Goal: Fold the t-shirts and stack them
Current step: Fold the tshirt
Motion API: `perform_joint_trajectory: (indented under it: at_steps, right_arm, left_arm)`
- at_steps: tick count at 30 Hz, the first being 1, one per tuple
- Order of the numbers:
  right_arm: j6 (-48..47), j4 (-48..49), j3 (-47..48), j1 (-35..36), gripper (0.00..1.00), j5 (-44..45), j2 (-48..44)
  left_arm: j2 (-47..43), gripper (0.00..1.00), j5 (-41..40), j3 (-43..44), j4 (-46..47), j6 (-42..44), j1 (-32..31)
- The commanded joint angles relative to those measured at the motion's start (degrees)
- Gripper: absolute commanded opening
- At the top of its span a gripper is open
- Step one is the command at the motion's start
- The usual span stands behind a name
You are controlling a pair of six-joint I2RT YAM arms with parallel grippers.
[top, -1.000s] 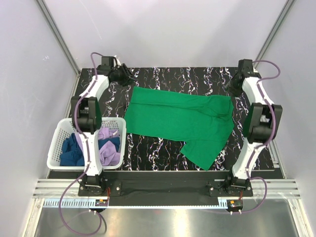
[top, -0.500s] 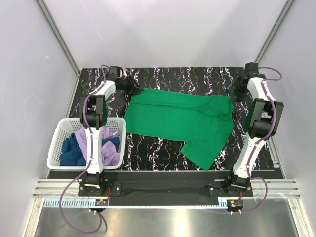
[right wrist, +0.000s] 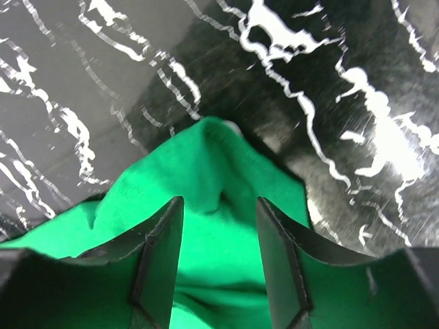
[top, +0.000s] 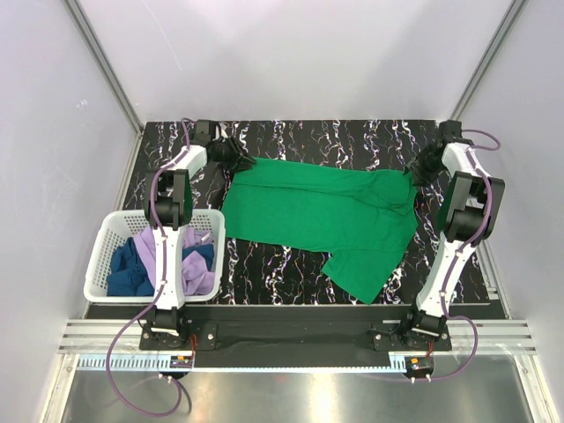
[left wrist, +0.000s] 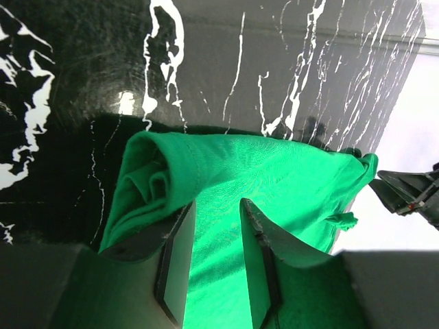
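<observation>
Black marbled table (top: 291,137), green t-shirt (top: 317,216) spread, left hand (left wrist: 216,205) and right hand (right wrist: 219,202) ajar over far corners, shirts (top: 198,269) in basket (top: 99,264) half-hidden

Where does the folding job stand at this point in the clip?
Done: nothing is folded or stacked yet. The green t-shirt lies spread out on the table. In hand: the left gripper and right gripper straddle its two far corners, jaws apart, not pinching yet. Left: fold it, then the lilac t-shirt and dark blue t-shirt, both crumpled in the basket.
</observation>
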Motion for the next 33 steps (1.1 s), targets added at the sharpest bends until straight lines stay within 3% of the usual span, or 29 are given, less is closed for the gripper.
perform_joint_trajectory:
  at_steps: [1,10,16,29,33]
  right_arm:
    - [-0.93,2.4,0.85,-0.74,0.53,-1.87,0.61]
    - [1.44,1.6,1.38,-0.74,0.35,-3.28,1.31]
    - [3.37,0.82,-0.9,-1.01,0.01,-1.79,-1.75]
    - [5.58,3.97,-9.95,-1.18,0.0,4.37,-4.14]
    - [1.9,2.41,-6.63,-1.27,0.04,4.54,-1.95]
  left_arm:
    - [0.65,0.36,0.97,1.29,0.63,-0.65,0.25]
    - [0.74,0.34,0.71,0.68,-0.25,0.22,0.25]
    - [1.09,0.33,0.44,1.2,-1.04,0.75,0.25]
    - [1.88,0.3,-0.17,2.25,-3.86,2.25,0.78]
    - [1.62,0.31,0.01,2.44,-4.65,2.69,0.87]
